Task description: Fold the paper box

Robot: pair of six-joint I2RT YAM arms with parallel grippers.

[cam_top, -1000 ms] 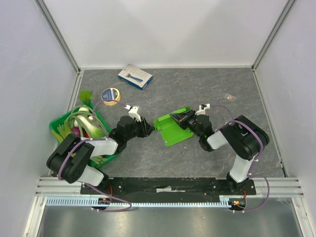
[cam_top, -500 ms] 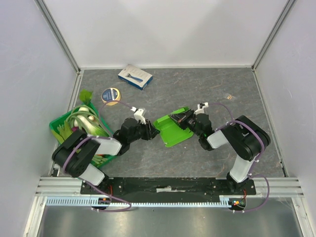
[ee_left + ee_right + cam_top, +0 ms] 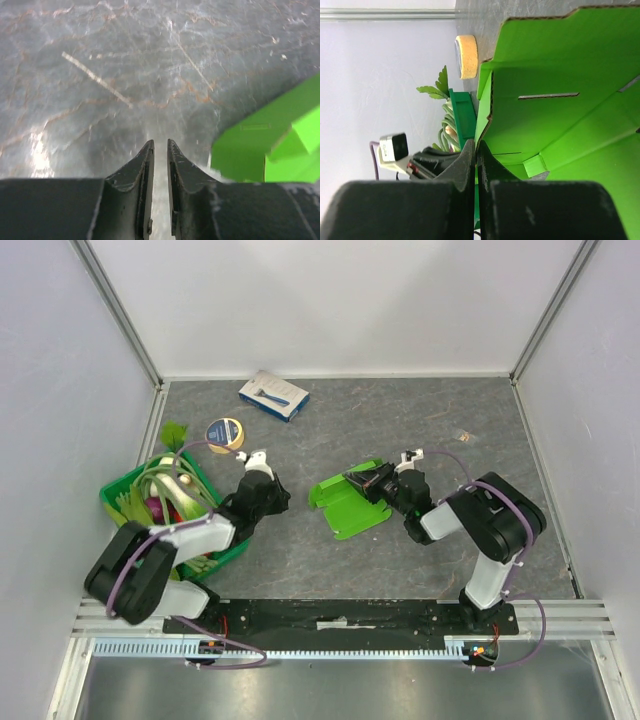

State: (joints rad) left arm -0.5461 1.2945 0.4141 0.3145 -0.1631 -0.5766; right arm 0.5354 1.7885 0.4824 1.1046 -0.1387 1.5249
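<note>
Two arms lean in over the grey, veined counter (image 3: 430, 420), and between them we see the paper box (image 3: 347, 510) lying mostly flat near the middle, a bright lime-green sheet of card with its far right side lifted. The right gripper (image 3: 352, 478) meets the box at that lifted side. From its wrist camera we see its black fingers (image 3: 464, 167) pressed together with no gap, and the brown raw edge of the green card runs down right to the fingertips, so we read it as pinched on the paper box. In that view the card's inner face fills most of the frame, with a thin slot (image 3: 548, 95) cut in it and a small folded tab (image 3: 536, 165) lower down. The left gripper (image 3: 281, 501) sits to the left of the box, apart from it, low over bare counter. From its own wrist camera its fingers (image 3: 141, 167) stand only a narrow slit apart with nothing between them, and a corner of the box shows at the lower right. To the left of that arm a darker green crate (image 3: 110, 496) stands at the counter's left edge, holding pale green stalks (image 3: 165, 488) and leaves. A round yellow roll (image 3: 224, 432) lies just beyond the crate, and a blue-and-white carton (image 3: 273, 395) lies flat near the back wall, well apart from the box
</note>
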